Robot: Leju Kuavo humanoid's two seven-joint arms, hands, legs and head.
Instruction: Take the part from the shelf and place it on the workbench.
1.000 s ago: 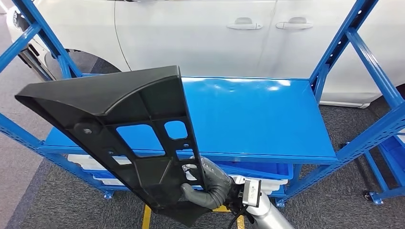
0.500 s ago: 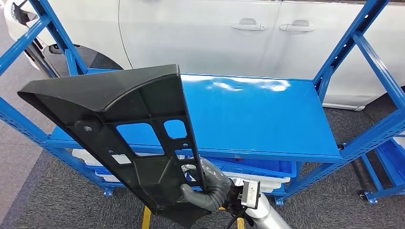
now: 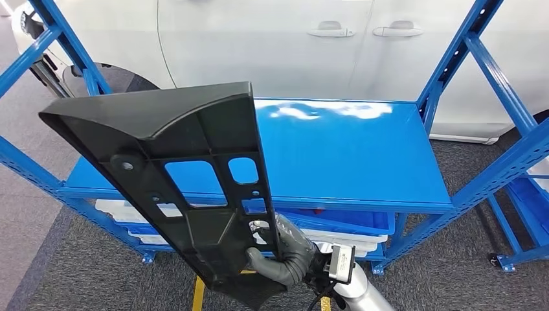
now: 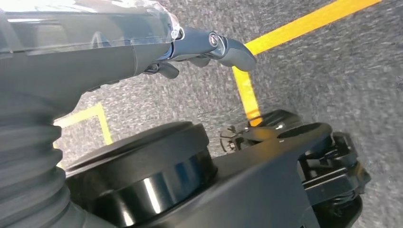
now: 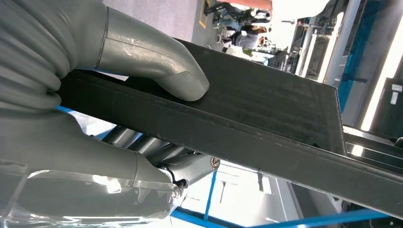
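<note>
The right hand [image 3: 285, 256] grips the part [image 3: 175, 175] by its lower edge (thumb [image 5: 157, 66] pressed flat on it).

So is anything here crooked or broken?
Nothing looks broken. The black part is tilted, held by the right hand at its lower end only, over the blue shelf, which looks lightly dented.

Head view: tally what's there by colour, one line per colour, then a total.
Black: 1, the part held by the right hand
Blue: at least 3, the shelf rack, a bin under the shelf and another rack at right
White: at least 2, the car and a bin under the shelf
Total: at least 6
</note>
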